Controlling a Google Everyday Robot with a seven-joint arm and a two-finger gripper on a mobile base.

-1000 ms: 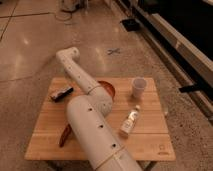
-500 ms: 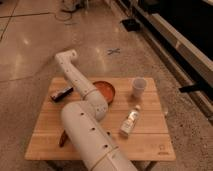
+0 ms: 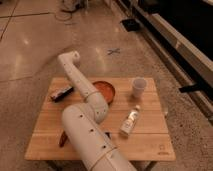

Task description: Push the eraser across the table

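The eraser point(image 3: 62, 93), a small black bar with a white strip, lies on the far left part of the light wooden table point(image 3: 145, 142). My white arm point(image 3: 85, 135) rises from the near edge, bends at an elbow and reaches back to a wrist point(image 3: 68, 58) above the table's far left edge. From there the gripper point(image 3: 72, 87) comes down beside the eraser's right end, shut and mostly hidden behind the forearm. Whether it touches the eraser does not show.
A reddish-brown bowl point(image 3: 105, 90) sits at the far middle, partly behind the arm. A white cup point(image 3: 139, 86) stands at the far right, and a small clear bottle point(image 3: 130, 122) lies right of centre. A reddish-brown oblong item point(image 3: 63, 139) rests near the front left. Bare floor surrounds the table.
The elbow has swung lower and nearer, and the wrist has dropped slightly. The eraser has barely shifted.
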